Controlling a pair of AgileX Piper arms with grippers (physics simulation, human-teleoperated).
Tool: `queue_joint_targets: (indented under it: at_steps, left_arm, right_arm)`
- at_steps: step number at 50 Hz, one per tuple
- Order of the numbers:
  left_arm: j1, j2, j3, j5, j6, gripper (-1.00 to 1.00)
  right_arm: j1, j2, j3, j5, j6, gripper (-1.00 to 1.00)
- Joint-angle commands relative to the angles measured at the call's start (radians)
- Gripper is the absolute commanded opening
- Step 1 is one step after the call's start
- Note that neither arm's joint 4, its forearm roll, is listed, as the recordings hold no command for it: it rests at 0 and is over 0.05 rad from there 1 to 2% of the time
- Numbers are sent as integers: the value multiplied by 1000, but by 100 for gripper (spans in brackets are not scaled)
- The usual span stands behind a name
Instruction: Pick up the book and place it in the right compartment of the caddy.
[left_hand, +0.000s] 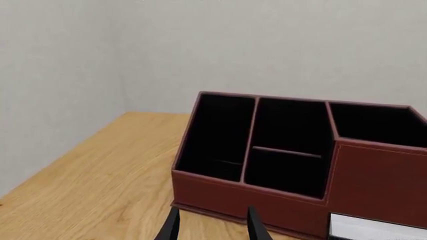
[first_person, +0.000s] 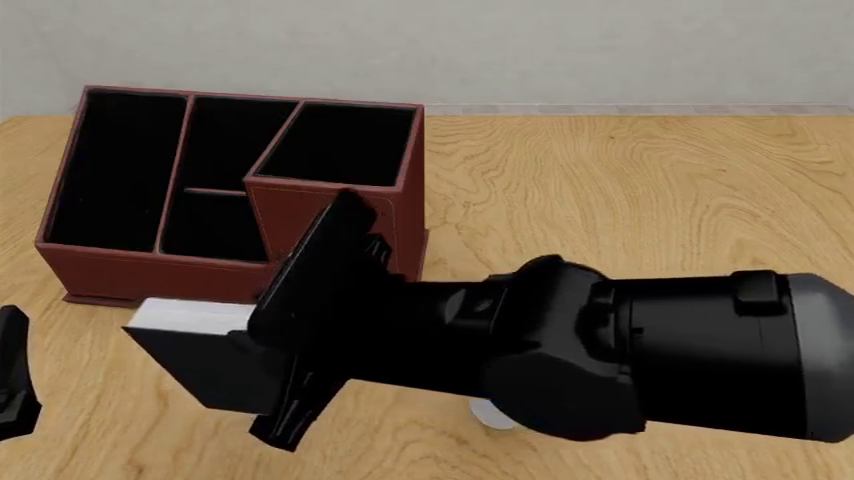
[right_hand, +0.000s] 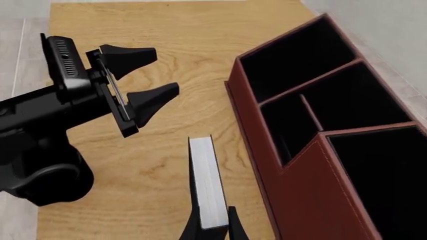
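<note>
The book (first_person: 200, 350), black with white page edges (right_hand: 205, 185), stands on edge in my right gripper (right_hand: 210, 225), which is shut on it just in front of the caddy's front wall. The reddish-brown caddy (first_person: 134, 268) sits at the table's back left. Its right compartment (first_person: 340, 145), the tallest section, is black-lined and holds nothing. My left gripper (right_hand: 143, 75) is open and holds nothing, off to the left of the book, and it faces the caddy (left_hand: 220, 192). The book's white edge (left_hand: 373, 227) shows at the corner of the left wrist view.
The right arm's large black body (first_person: 667, 350) fills the foreground of the front view. A small white bit of an object (first_person: 491, 415) peeks out under it. Bare wooden table (first_person: 641, 190) stretches to the right of the caddy. A pale wall stands behind.
</note>
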Motion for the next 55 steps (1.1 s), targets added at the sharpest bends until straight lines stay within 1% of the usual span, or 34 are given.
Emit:
queue_joint_targets:
  at_steps: [1, 15, 20, 31, 32, 33, 37, 39, 42, 45, 51, 55]
  left_arm:
    - [-10, 0, -2, -4, -2, 100]
    - [-18, 0, 1, -6, -7, 100]
    - [-19, 0, 1, -7, -9, 100]
    - [-17, 0, 0, -4, -9, 100]
    - [-18, 0, 0, -3, -9, 100]
    - [-18, 0, 0, -3, -9, 100]
    - [-25, 0, 0, 0, -10, 100]
    - [-27, 0, 0, 0, -11, 100]
    - [-28, 0, 0, -1, -12, 100]
    - [-29, 0, 0, -2, -19, 100]
    - [-37, 0, 0, 2, -23, 100]
    - [-50, 0, 0, 11, -27, 100]
  right_arm:
    - [-11, -75, 38, -1, 32, -100]
    - [-11, -162, 76, 31, 35, -100]
    - [-15, -189, 69, 63, 25, -100]
    - [-24, -260, 64, 121, 22, -100]
    - [-27, -280, 55, 144, 21, -100]
    - [-27, -280, 55, 144, 21, -100]
    - [-35, -332, 30, 198, 25, -100]
    - [-40, -348, 19, 220, 16, -100]
    - [-42, -361, 8, 238, 23, -100]
    - [-45, -385, -16, 277, 24, -100]
    - [-47, -415, -57, 333, 10, -100]
    - [-61, -431, -105, 385, -6, -100]
